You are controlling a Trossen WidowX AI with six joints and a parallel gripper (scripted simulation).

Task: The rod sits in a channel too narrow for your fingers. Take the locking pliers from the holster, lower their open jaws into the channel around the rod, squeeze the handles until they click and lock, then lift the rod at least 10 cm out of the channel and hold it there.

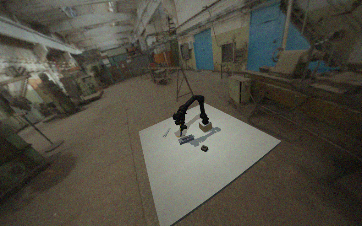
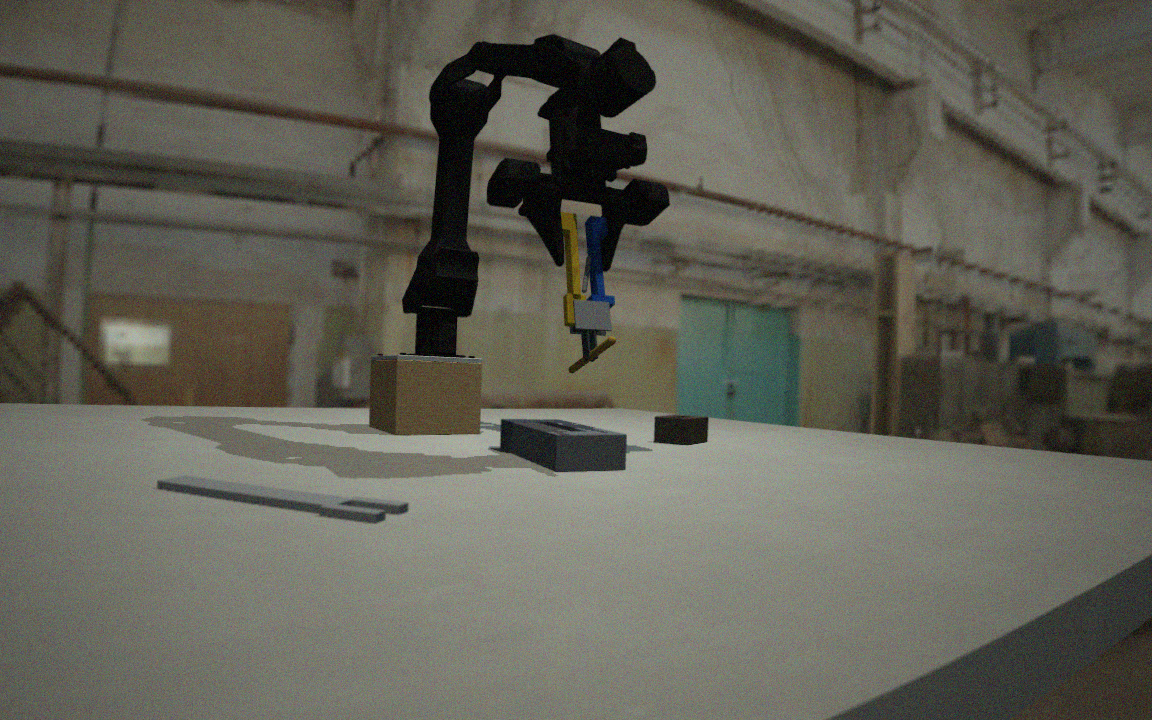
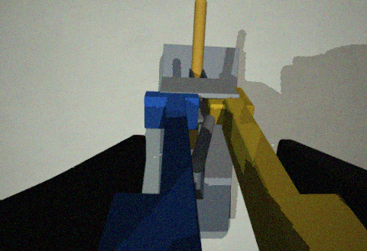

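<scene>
My gripper (image 1: 181,127) (image 2: 583,257) (image 3: 212,149) points down and is shut on the handles of the locking pliers (image 2: 592,315) (image 3: 172,85), one handle yellow and one blue. The pliers hang head down. Their jaws hold the yellow-orange rod (image 1: 178,136) (image 2: 607,343) (image 3: 199,29), which is tilted in the exterior view. Rod and jaws are clear above the grey channel block (image 1: 186,139) (image 2: 589,453) (image 3: 215,220). The pliers' head hides where the jaws meet the rod in the wrist view. Whether the pliers are locked cannot be told.
A small dark block with a slot, seemingly the holster (image 1: 204,148) (image 2: 680,430), stands beyond the channel block in the exterior view. A grey open-ended wrench (image 1: 166,132) (image 2: 267,497) lies on the white table (image 1: 205,174) (image 2: 652,573). The arm stands on a brown box (image 1: 205,127) (image 2: 424,398).
</scene>
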